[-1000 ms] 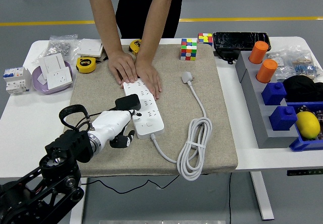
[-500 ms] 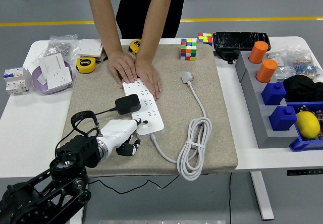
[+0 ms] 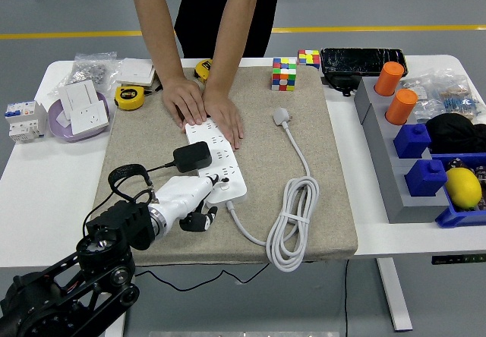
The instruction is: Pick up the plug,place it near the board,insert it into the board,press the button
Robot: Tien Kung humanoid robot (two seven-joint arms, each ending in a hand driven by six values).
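Plug (image 3: 192, 156) is sitting in the board (image 3: 217, 162); your left hand (image 3: 190, 200), fingers curled and gripping nothing, is right beside the board, button unpressed.

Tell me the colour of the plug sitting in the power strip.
Black, clearest in the head view: plug.

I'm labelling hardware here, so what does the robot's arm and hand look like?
The left arm is black, built of open struts and round joints, with a looping black cable at the wrist. The left hand has a glossy white shell and dark fingers.
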